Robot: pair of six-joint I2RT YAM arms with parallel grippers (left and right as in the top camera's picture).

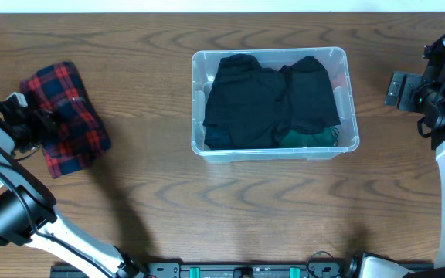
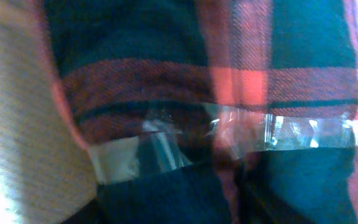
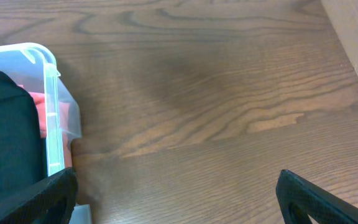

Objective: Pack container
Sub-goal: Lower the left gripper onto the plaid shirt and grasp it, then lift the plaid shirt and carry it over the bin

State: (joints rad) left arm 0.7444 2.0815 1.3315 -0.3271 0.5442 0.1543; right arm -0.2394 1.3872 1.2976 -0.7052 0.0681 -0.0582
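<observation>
The clear plastic container stands at the table's middle, holding black clothes and a green item. A folded red and dark plaid garment lies on the table at the far left. My left gripper is at its left edge. In the left wrist view the plaid cloth with a strip of clear tape fills the frame and hides the fingers; a fold looks pinched. My right gripper is open and empty to the right of the container; its wrist view shows the container's corner.
The wooden table runs to a pale strip at its far edge. The left arm reaches in from the bottom left, the right arm stands along the right edge.
</observation>
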